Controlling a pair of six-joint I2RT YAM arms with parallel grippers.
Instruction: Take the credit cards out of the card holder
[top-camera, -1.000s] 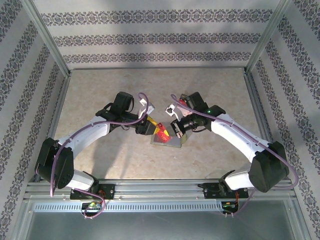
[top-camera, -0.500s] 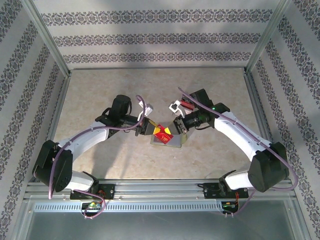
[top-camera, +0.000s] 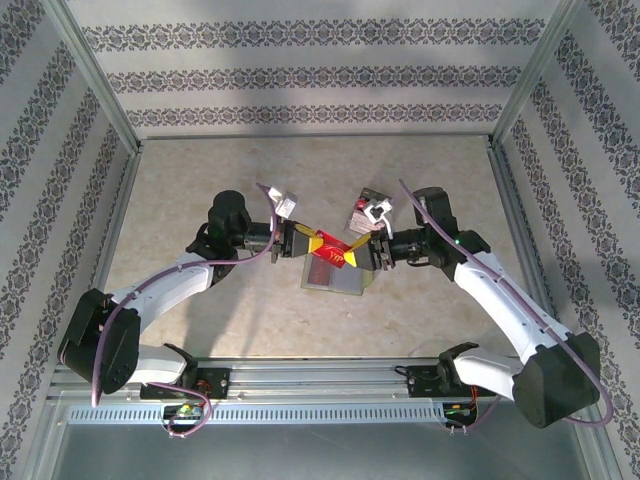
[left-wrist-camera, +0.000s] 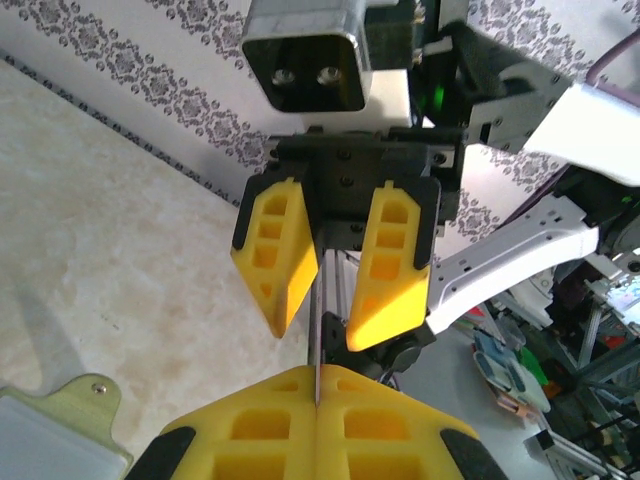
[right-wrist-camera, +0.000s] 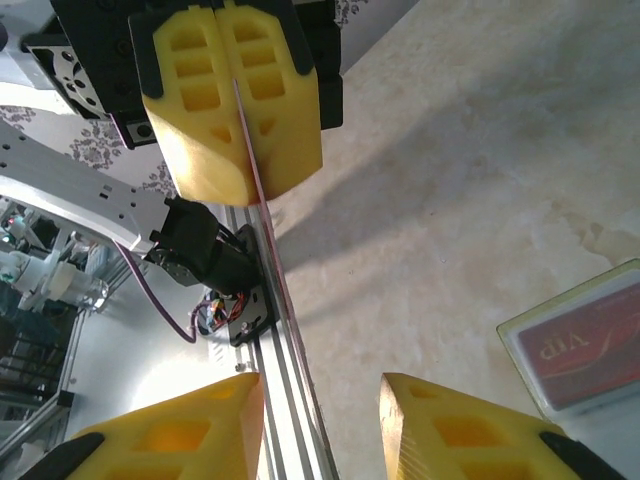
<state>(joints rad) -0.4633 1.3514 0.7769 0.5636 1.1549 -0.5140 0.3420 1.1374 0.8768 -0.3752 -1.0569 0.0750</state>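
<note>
Nearest the bases, flat on the pale mottled tabletop (top-camera: 200, 180): olive-green bifold card holder (top-camera: 335, 280), lying open. Just past its 12 o'clock edge, thin red plastic credit card (top-camera: 333, 253), pinched tight at its 9 o'clock end by the left gripper (top-camera: 303, 243). At 3 o'clock, right gripper (top-camera: 366, 252), jaws parted a little either side of the card's other end.
</note>
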